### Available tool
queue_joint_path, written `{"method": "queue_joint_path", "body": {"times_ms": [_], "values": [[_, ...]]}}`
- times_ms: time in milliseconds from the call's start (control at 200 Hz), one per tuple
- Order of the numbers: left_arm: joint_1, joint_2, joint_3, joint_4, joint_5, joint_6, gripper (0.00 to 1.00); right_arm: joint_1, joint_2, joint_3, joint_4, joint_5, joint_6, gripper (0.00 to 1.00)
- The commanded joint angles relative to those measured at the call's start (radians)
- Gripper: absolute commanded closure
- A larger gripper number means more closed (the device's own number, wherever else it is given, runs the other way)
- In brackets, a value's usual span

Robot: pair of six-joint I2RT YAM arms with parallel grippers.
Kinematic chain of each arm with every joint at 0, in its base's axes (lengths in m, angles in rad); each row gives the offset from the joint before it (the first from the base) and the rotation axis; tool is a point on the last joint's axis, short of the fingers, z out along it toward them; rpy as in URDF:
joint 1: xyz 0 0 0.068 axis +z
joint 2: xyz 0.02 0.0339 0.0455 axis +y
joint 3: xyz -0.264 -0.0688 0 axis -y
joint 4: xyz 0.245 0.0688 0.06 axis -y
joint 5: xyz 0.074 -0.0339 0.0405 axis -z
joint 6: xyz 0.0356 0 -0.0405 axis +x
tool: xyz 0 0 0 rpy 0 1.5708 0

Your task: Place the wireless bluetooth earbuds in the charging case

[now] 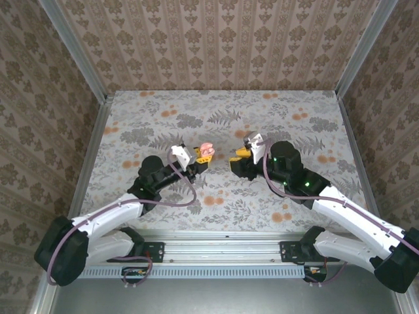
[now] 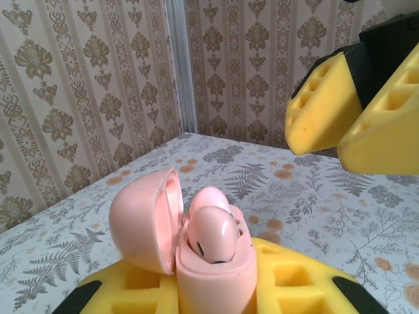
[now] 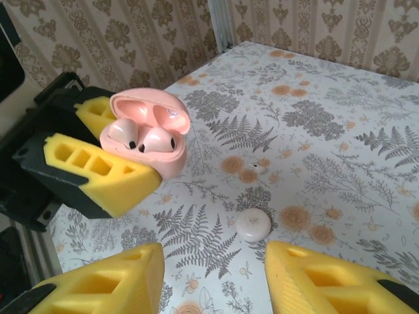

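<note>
Floral worktop [image 1: 222, 111], both arms meet near its centre. Left end effector [image 1: 198, 160] clamped narrow on the base of the pink charging case [image 2: 216, 278], held up off the worktop. Right end effector [image 3: 215, 261] is at 3 o'clock of the case in the top view, fingers apart, nothing between them. Lid [image 2: 141, 219] hinged open. Both earbuds [image 2: 213, 232] sit in their wells, domes showing above the rim; can't tell if fully seated.

Risks:
- right end effector is near; a careless approach could clip the lid or case and twist it out of the foam pads
- case looks tilted in the right wrist view, lid open: a jolt or early release could spill the buds
- shutting the lid on a bud that sits proud could pop it out or jam the hinge

Round white disc [image 3: 253, 226] lies on the worktop at 4 o'clock of the case, tiny whitish piece [image 3: 260, 169] at 12 o'clock of the disc, unclear what it is; either could be swept off by a low pass
</note>
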Motion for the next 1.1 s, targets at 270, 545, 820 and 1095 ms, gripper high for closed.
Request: {"method": "queue_joint_path", "body": {"times_ms": [270, 545, 820, 1095], "values": [[0.060, -0.147, -0.025, -0.142, 0.103, -0.028, 0.93, -0.023, 0.015, -0.045, 0.133, -0.181, -0.138, 0.45], [0.061, -0.196, -0.030, -0.182, 0.135, -0.003, 0.93, -0.096, 0.044, -0.036, 0.159, -0.345, -0.187, 0.28], [0.062, -0.201, -0.020, -0.185, 0.172, 0.010, 0.93, -0.119, 0.102, 0.019, 0.055, -0.484, -0.360, 0.25], [0.062, -0.201, 0.001, -0.194, 0.208, 0.024, 0.93, -0.125, 0.173, 0.124, -0.102, -0.535, -0.538, 0.23]]}}
